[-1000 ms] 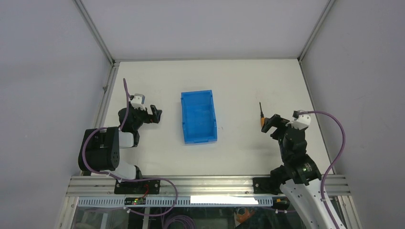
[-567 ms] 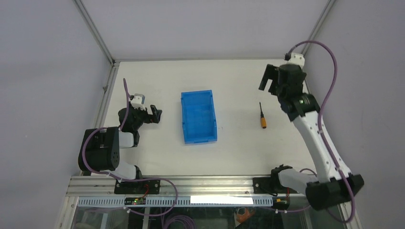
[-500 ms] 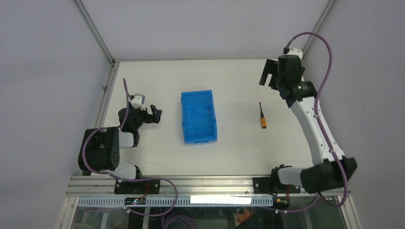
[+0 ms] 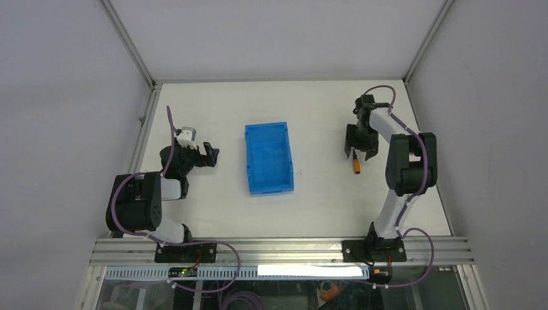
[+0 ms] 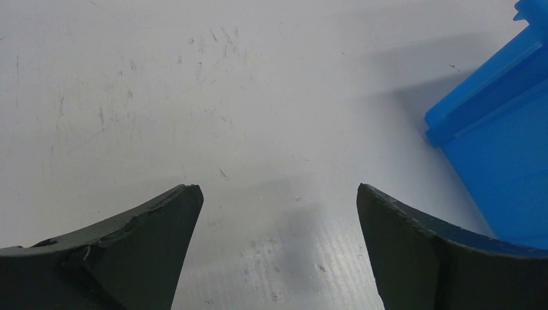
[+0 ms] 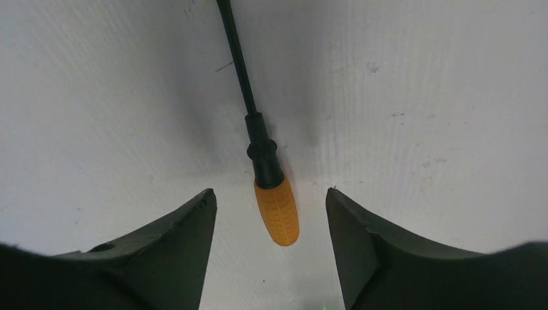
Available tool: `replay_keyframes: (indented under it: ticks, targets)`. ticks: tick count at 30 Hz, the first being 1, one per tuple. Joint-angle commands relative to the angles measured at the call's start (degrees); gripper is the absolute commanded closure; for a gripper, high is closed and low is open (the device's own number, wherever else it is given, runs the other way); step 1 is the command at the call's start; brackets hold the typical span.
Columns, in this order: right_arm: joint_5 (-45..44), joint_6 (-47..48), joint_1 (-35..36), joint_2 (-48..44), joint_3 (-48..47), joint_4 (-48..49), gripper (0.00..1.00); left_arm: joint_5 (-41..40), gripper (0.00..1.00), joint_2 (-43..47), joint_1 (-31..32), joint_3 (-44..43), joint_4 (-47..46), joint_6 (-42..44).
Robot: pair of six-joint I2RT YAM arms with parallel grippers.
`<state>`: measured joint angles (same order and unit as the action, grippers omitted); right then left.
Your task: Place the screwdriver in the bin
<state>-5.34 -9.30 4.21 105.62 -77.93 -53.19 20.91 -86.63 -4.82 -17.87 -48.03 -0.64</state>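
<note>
My top camera sees the whole table [image 4: 323, 200] from above and behind. My wrist cameras look down from near: the right one shares the screwdriver [image 6: 263, 158] with it, the left one the bin [image 5: 491, 106] corner.

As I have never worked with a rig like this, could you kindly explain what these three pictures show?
These are two small robot arms bolted at the near edge of a white table, each ending in a two-finger claw. The wide picture comes from a fixed camera above and behind the arms. The other two come from a camera on each wrist, so the dark wedges at the bottom are that arm's own fingers.

On the table lie a blue bin, with nothing in it, and a small screwdriver with an orange handle. The left gripper is open to the left of the bin, apart from it. The right gripper is open over the screwdriver, with one finger on either side of the handle and neither touching it. Nothing is held yet.
</note>
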Motion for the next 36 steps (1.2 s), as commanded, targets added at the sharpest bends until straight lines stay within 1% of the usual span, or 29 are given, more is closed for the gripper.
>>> replay_keyframes:
  ticks: [1,3,6,8,9,10,14,18,21,24,27,31,34,36]
  targets:
    - [2.19,0.75,-0.28,2.81,1.55,3.88,0.36,-0.31,0.01,-0.03,0.52,-1.38,-4.18,0.03]
    - [2.22,0.66,-0.26,3.97,2.87,5.17,0.43,-0.34,0.01,-0.03,0.57,-1.39,-4.18,0.03]
    - [2.38,0.77,-0.33,4.92,3.94,5.90,0.57,-0.34,0.01,-0.01,0.53,-1.38,-4.18,0.03]
    - [2.28,1.22,-0.31,4.80,4.03,5.46,0.78,-0.33,0.01,-0.05,0.57,-1.41,-4.13,0.02]
    - [2.18,1.37,-0.31,4.25,4.00,5.16,0.93,-0.32,0.01,0.01,0.52,-1.40,-4.16,0.01]
    - [1.85,1.52,-0.29,3.46,3.81,4.79,1.00,-0.34,0.01,-0.09,0.51,-1.43,-4.17,0.03]
    - [0.07,2.06,-0.29,-1.52,0.54,0.87,1.00,-0.34,0.01,-0.03,0.55,-1.38,-4.18,0.03]
    - [-2.65,0.48,-0.33,-4.70,-7.10,-8.07,1.00,-0.27,0.01,-0.03,0.55,-1.39,-4.18,0.03]
    - [-1.02,-1.72,-0.09,-7.75,-11.57,-12.52,1.00,-0.32,0.01,-0.02,0.56,-1.38,-4.18,0.03]
    - [2.00,-4.00,2.01,-10.61,-14.39,-13.87,1.00,-0.34,0.01,-0.01,0.51,-1.38,-4.18,0.03]
    - [2.49,-6.95,8.49,-11.86,-18.12,-14.87,1.00,-0.34,0.01,-0.02,0.54,-1.39,-4.18,0.03]
    - [2.96,-10.72,18.80,-10.61,-24.43,-13.95,1.00,-0.39,0.01,0.02,0.51,-1.39,-4.18,0.03]
    - [0.04,-12.76,27.85,-7.33,-31.70,-14.42,1.00,-0.34,0.01,-0.03,0.56,-1.42,-4.18,0.03]
    - [-3.41,-13.51,32.48,-4.55,-34.91,-14.10,1.00,-0.32,0.01,-0.03,0.57,-1.38,-4.18,0.03]
